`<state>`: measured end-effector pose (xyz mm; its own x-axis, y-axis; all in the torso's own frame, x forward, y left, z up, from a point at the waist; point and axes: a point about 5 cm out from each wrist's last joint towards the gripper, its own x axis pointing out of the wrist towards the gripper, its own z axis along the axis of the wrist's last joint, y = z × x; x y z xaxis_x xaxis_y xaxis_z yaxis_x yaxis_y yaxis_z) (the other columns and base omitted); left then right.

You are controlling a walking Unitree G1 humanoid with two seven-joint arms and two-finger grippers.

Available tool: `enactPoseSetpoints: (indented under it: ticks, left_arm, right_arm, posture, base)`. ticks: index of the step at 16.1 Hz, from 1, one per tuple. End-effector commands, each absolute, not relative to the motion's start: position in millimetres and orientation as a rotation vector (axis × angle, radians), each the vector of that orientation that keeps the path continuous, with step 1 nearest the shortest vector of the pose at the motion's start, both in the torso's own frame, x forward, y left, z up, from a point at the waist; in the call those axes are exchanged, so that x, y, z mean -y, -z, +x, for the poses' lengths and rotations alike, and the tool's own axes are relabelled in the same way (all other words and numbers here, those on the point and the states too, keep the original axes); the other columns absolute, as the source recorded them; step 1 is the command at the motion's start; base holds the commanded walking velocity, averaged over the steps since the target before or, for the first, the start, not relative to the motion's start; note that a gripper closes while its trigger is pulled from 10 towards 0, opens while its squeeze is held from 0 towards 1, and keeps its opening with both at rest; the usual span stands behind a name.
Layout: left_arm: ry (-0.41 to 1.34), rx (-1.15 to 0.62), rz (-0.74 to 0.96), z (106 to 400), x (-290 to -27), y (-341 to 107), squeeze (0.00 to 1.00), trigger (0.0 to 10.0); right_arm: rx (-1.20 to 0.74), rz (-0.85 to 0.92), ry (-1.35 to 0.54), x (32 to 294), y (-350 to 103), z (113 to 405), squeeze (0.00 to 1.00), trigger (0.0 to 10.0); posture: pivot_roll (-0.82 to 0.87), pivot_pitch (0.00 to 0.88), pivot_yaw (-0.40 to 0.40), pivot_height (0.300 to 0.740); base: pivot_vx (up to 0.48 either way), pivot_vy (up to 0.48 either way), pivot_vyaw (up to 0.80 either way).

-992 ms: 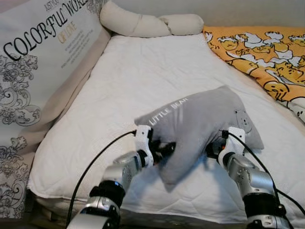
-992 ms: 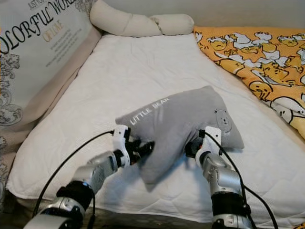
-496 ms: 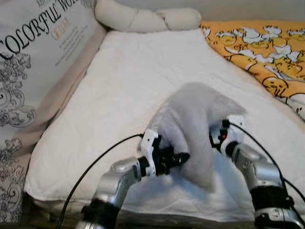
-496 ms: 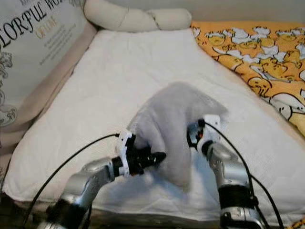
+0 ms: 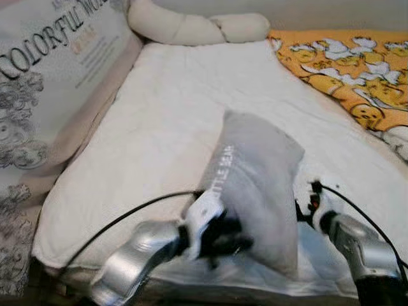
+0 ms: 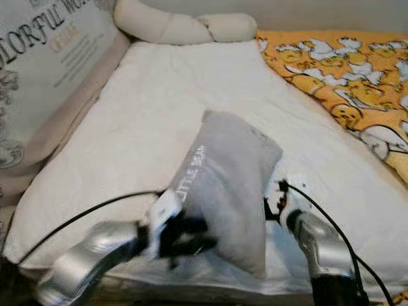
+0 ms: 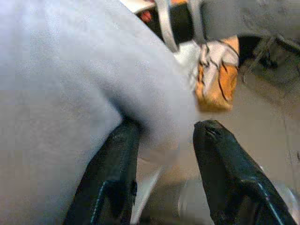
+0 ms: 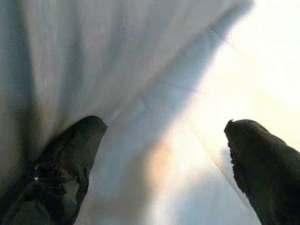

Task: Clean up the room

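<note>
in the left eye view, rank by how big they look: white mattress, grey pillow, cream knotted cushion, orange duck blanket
1. white mattress
2. grey pillow, though it is nearest the camera
3. orange duck blanket, cut off by the frame edge
4. cream knotted cushion
</note>
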<state>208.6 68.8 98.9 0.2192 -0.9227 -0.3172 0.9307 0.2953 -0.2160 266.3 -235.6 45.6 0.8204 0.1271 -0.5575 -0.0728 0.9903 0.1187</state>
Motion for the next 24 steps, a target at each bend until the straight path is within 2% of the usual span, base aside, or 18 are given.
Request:
enactPoseSetpoints:
  ticks: [1, 3, 4, 5, 6, 7, 9, 11, 14, 16, 18, 20, 21, 22, 23, 24]
  left_arm:
    - [1.28, -0.403, 0.041, 206, -78, -108, 1.0, 10.0]
    - [1.217, -0.442, 0.049, 196, -117, -111, 1.0, 10.0]
    - [1.208, -0.46, -0.002, 194, -140, -117, 1.0, 10.0]
    - [1.204, -0.466, -0.022, 193, -147, -119, 1.0, 10.0]
    - [1.165, -0.468, -0.091, 208, -177, -131, 1.0, 10.0]
    - [1.15, -0.458, -0.107, 213, -182, -134, 1.0, 10.0]
    - [0.98, -0.358, -0.141, 249, -195, -136, 1.0, 10.0]
    - [0.782, -0.316, -0.196, 301, -185, -115, 1.0, 10.0]
    - [0.685, -0.36, -0.371, 330, -152, -89, 1.0, 10.0]
    - [0.676, -0.439, -0.451, 329, -118, -63, 1.0, 10.0]
    - [0.7, -0.483, -0.502, 320, -99, -49, 1.0, 10.0]
    - [0.742, -0.555, -0.518, 304, -82, -32, 1.0, 10.0]
    - [0.778, -0.567, -0.516, 299, -76, -26, 1.0, 10.0]
    - [0.811, -0.58, -0.524, 295, -71, -23, 0.92, 7.8]
    - [0.82, -0.589, -0.532, 293, -70, -22, 0.15, 0.3]
    - [0.832, -0.586, -0.547, 293, -68, -23, 0.0, 0.0]
  right_arm:
    - [-0.575, 0.106, -0.097, 236, -51, 268, 1.0, 10.0]
    - [-0.553, 0.137, -0.067, 244, -56, 266, 1.0, 10.0]
    - [-0.539, 0.151, -0.056, 248, -59, 265, 1.0, 10.0]
    - [-0.535, 0.154, -0.053, 249, -60, 265, 1.0, 10.0]
    - [-0.512, 0.196, -0.055, 252, -61, 263, 1.0, 10.0]
    - [-0.508, 0.205, -0.055, 252, -61, 263, 1.0, 10.0]
    - [-0.467, 0.288, -0.061, 251, -63, 264, 1.0, 10.0]
    - [-0.418, 0.42, -0.047, 251, -61, 266, 1.0, 10.0]
    - [-0.404, 0.563, 0.022, 248, -55, 270, 1.0, 10.0]
    - [-0.41, 0.636, -0.04, 228, -53, 272, 1.0, 10.0]
    - [-0.416, 0.701, -0.118, 210, -52, 273, 1.0, 10.0]
    - [-0.504, 0.691, -0.244, 184, -43, 266, 1.0, 10.0]
    - [-0.511, 0.683, -0.293, 175, -43, 264, 0.0, 10.0]
    - [-0.517, 0.668, -0.3, 172, -41, 264, 0.0, 6.9]
    - [-0.525, 0.647, -0.288, 171, -39, 265, 0.0, 0.0]
    - [-0.53, 0.622, -0.285, 172, -38, 266, 0.0, 0.0]
  posture:
    - [-0.09, 0.0, 0.05, 0.74]
    - [-0.09, 0.0, 0.055, 0.74]
    - [-0.1, 0.0, 0.058, 0.74]
    - [-0.1, 0.0, 0.058, 0.74]
    - [-0.1, 0.0, 0.068, 0.74]
    - [-0.1, 0.0, 0.068, 0.74]
    - [-0.1, 0.0, 0.068, 0.74]
    - [-0.11, 0.0, 0.069, 0.74]
    - [-0.13, 0.0, 0.083, 0.74]
    - [-0.17, 0.0, 0.103, 0.74]
    - [-0.18, 0.0, 0.113, 0.74]
    - [-0.18, 0.0, 0.111, 0.74]
    - [-0.18, 0.0, 0.109, 0.74]
    - [-0.17, 0.0, 0.107, 0.74]
    - [-0.17, 0.0, 0.105, 0.74]
    - [-0.16, 0.0, 0.101, 0.74]
  base:
    - [0.0, 0.0, 0.0]
    - [0.0, 0.0, 0.0]
    - [0.0, 0.0, 0.0]
    - [0.0, 0.0, 0.0]
    - [0.0, 0.0, 0.0]
    - [0.0, 0.0, 0.0]
    - [0.0, 0.0, 0.0]
    - [0.0, 0.0, 0.0]
    - [0.0, 0.0, 0.0]
    - [0.0, 0.0, 0.0]
    - [0.0, 0.0, 0.0]
    - [0.0, 0.0, 0.0]
    - [0.0, 0.0, 0.0]
    - [0.0, 0.0, 0.0]
    - [0.0, 0.0, 0.0]
    - [0.0, 0.0, 0.0]
